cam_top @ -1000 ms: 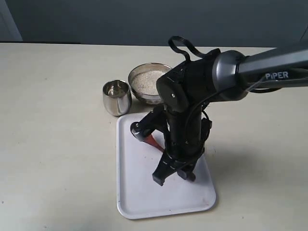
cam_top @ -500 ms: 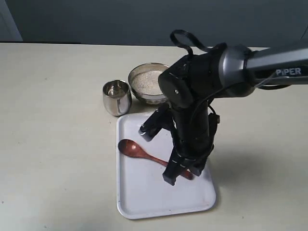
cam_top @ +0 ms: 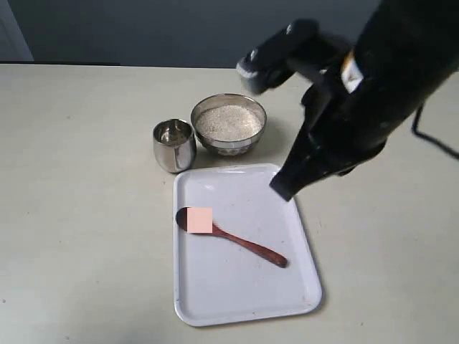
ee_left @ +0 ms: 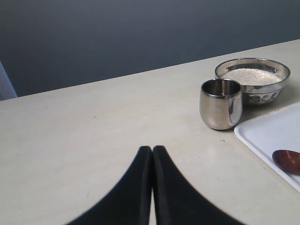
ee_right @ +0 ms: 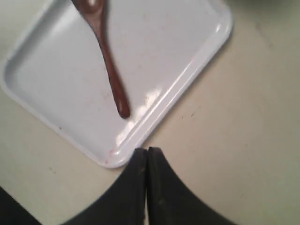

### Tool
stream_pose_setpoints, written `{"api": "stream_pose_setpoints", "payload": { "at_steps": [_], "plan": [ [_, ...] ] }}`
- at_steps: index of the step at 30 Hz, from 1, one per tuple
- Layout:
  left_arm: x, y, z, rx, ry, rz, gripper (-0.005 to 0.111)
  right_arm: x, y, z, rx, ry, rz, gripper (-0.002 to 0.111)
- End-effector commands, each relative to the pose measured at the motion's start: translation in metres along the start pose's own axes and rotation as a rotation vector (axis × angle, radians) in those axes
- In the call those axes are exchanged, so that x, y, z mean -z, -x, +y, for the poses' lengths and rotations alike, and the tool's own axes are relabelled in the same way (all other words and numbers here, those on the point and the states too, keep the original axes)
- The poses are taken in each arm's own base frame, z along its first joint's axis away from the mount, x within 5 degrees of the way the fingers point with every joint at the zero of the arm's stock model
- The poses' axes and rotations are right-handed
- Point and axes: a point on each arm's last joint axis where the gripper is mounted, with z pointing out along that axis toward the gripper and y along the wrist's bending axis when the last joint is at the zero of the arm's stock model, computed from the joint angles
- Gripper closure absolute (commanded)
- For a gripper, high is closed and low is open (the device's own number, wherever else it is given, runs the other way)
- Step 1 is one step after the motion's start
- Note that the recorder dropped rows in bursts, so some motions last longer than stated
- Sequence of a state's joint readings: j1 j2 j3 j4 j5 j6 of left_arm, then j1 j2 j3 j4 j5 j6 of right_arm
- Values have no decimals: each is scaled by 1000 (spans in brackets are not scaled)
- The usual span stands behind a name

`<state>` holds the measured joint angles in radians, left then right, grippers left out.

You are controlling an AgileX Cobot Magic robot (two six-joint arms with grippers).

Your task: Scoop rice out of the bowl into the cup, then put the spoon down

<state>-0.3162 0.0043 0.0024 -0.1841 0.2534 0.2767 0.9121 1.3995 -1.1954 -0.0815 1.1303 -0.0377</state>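
Observation:
The reddish-brown wooden spoon (cam_top: 237, 240) lies loose on the white tray (cam_top: 215, 294), its oval end toward the left; it also shows in the right wrist view (ee_right: 108, 65). The steel bowl (cam_top: 229, 123) holds white rice (cam_top: 228, 120) behind the tray, and the small steel cup (cam_top: 174, 145) stands to its left. In the left wrist view I see the cup (ee_left: 221, 103), bowl (ee_left: 253, 84) and rice (ee_left: 251, 75). My right gripper (ee_right: 147, 151) is shut and empty, raised above the tray's right side (cam_top: 285, 188). My left gripper (ee_left: 152, 149) is shut over bare table.
The tray's rim (ee_right: 187, 75) runs under the right gripper. The beige table (cam_top: 79, 215) stretches left of the tray and in front of the left gripper (ee_left: 93, 136). A dark wall stands behind the table's far edge.
My right gripper let go of the spoon, which now lies on the tray. The right arm has lifted almost straight up.

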Motion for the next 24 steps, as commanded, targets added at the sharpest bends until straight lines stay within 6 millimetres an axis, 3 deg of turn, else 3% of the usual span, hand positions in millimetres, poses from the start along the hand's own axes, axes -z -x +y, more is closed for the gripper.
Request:
{"api": "stream_pose_setpoints", "payload": {
  "at_steps": [1, 4, 11, 19, 24],
  "plan": [
    [1, 2, 0, 2, 0, -21, 106, 61, -19, -2, -44, 9, -264, 109],
    [1, 2, 0, 2, 0, -21, 106, 92, -31, -2, -53, 14, -423, 109],
    [1, 2, 0, 2, 0, -21, 106, 133, -53, -4, -53, -18, -642, 109],
    [1, 2, 0, 2, 0, -21, 106, 155, -72, -8, -49, -73, -753, 109],
    [1, 2, 0, 2, 0, -21, 106, 146, -88, -35, -220, -198, -865, 109]
  ]
}}
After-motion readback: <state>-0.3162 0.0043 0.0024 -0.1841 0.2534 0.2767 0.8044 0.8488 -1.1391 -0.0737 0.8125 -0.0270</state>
